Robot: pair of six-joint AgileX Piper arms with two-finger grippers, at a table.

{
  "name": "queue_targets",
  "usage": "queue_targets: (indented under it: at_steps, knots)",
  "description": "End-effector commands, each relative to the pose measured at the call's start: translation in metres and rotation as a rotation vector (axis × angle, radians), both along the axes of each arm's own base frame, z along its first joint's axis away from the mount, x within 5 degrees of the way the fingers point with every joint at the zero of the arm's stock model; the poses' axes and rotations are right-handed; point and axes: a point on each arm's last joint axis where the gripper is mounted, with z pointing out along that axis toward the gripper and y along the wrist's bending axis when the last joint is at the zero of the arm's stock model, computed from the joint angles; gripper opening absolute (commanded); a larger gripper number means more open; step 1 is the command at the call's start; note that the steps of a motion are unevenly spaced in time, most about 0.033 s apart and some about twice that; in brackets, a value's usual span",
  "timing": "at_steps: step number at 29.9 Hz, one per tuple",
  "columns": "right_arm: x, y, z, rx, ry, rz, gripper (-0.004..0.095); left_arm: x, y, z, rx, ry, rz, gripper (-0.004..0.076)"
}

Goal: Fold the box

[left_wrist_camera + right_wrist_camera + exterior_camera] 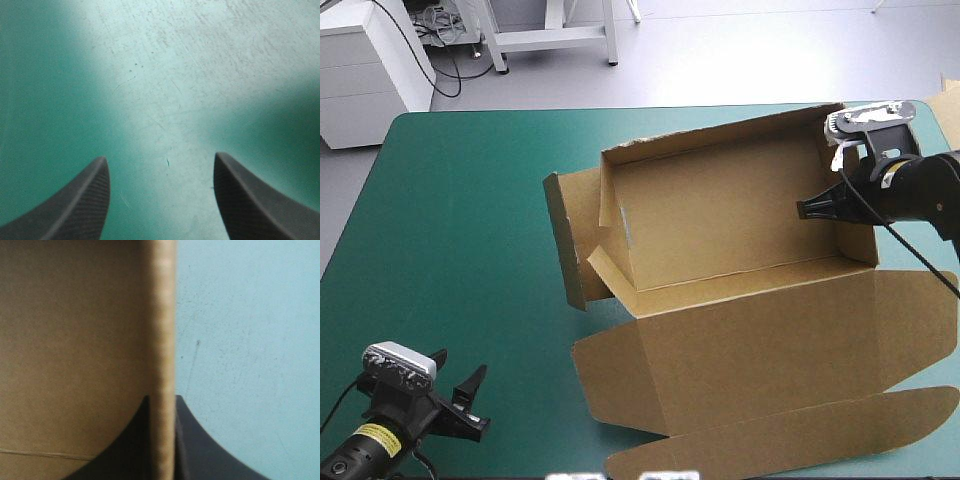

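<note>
On teal-green table [470, 200], right of centre, brown cardboard box [720, 220] is sitting, right end wall raised, lid flat. Right end effector [807, 208] is pinching right end wall; left end effector [461, 365] is hovering spread, empty. Advisable: pinching firmly, steering wall upright.

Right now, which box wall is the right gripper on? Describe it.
On the teal-green table sits the brown box, an open tray. Its short right-end wall stands upright; it alone is pinched by the right gripper.

High camera looks down across the teal-green table cover [460, 220]; left wrist close over it — right wrist, seemingly closer, along the brown cardboard box [75, 340] wall.
</note>
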Motion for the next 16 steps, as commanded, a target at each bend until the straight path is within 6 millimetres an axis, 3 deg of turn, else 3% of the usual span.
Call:
queue_targets:
  at_steps: [1,5,9,16]
  knots:
    - [-0.013,-0.004,0.014,0.015,-0.053,-0.007,-0.0018,0.005,-0.005,0.019,-0.090,-0.139,-0.011,0.0474]
    - [-0.011,-0.003,0.013,0.017,-0.047,-0.005,-0.0018,0.009,-0.008,0.033,-0.180,-0.272,-0.025,0.0474]
    - [-0.011,-0.003,0.012,0.011,-0.045,0.001,-0.0018,0.015,-0.010,0.042,-0.193,-0.278,-0.009,0.0454]
    - [-0.011,-0.002,0.012,0.001,-0.046,0.021,-0.0018,0.053,-0.020,0.058,-0.113,-0.200,0.038,0.0403]
